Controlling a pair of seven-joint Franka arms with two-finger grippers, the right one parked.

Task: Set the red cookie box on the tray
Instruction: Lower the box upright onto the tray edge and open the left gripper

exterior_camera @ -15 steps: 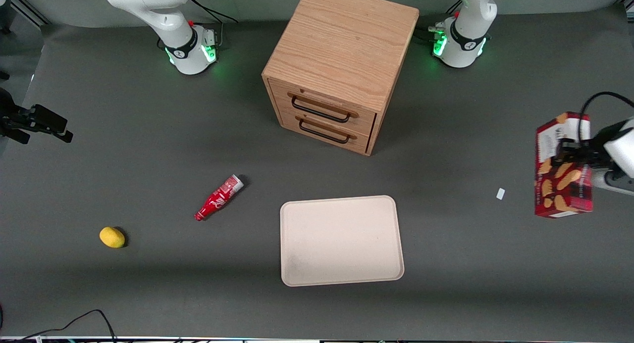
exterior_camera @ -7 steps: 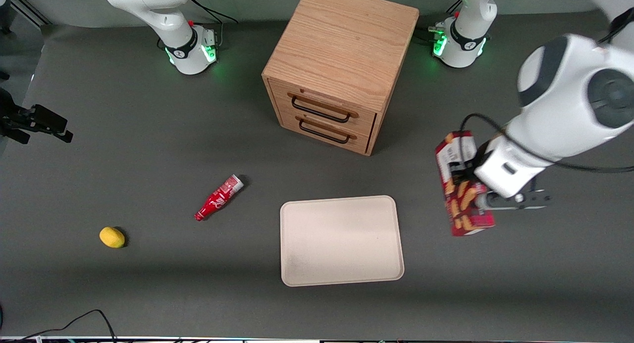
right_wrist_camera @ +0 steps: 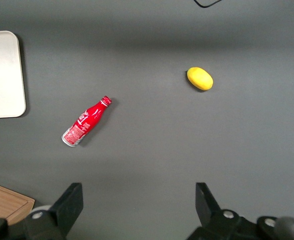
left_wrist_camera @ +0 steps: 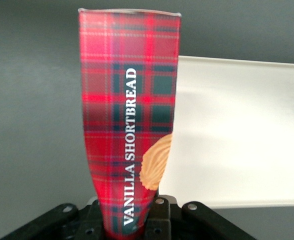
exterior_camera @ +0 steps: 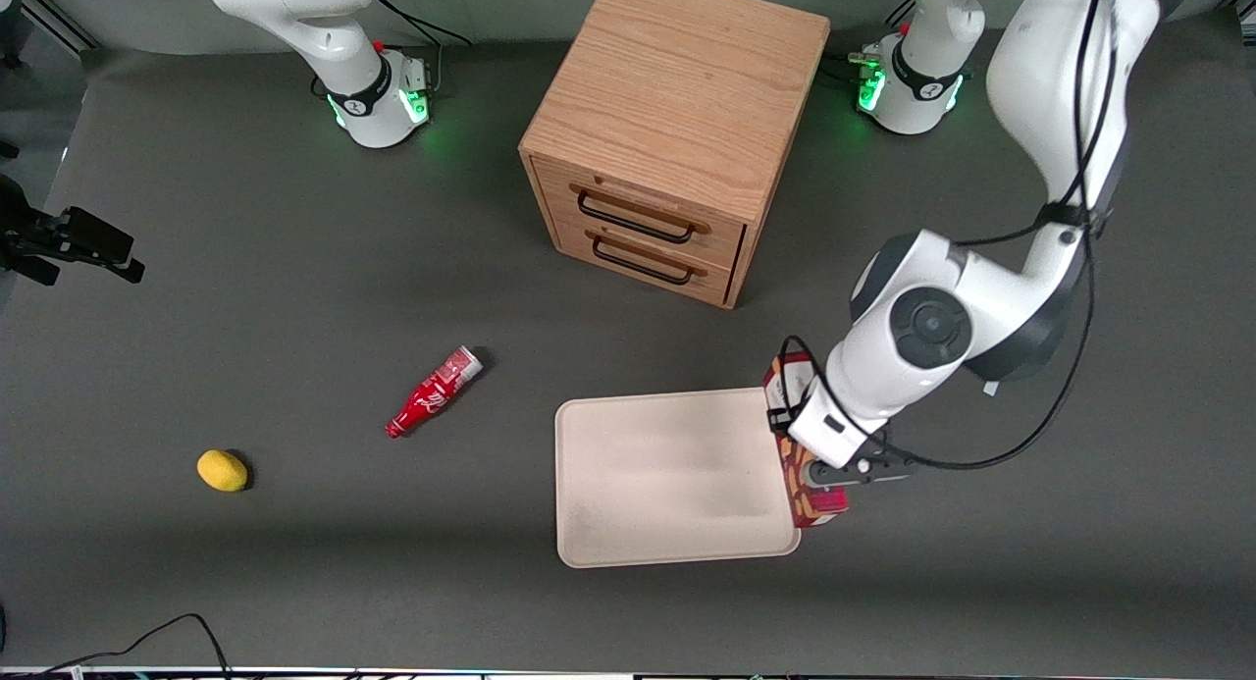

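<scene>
My left gripper [exterior_camera: 822, 474] is shut on the red cookie box [exterior_camera: 803, 484], a slim dark red plaid box with tan cookie pictures, and holds it in the air over the edge of the tray [exterior_camera: 667, 479] that lies toward the working arm's end of the table. The arm hides part of the box in the front view. In the left wrist view the box [left_wrist_camera: 129, 130] runs out from between the jaws of the gripper [left_wrist_camera: 132, 227], its lettering reads VANILLA SHORTBREAD, and the cream tray [left_wrist_camera: 236, 130] lies beneath and beside it.
A wooden two-drawer cabinet [exterior_camera: 672, 130] stands farther from the front camera than the tray. A red soda bottle [exterior_camera: 432, 392] and a yellow lemon [exterior_camera: 223, 470] lie toward the parked arm's end of the table. A small white scrap [exterior_camera: 991, 388] lies near the working arm.
My left gripper has carried the cookie box from the working arm's end of the table across to the tray's edge, and the box has come down lower.
</scene>
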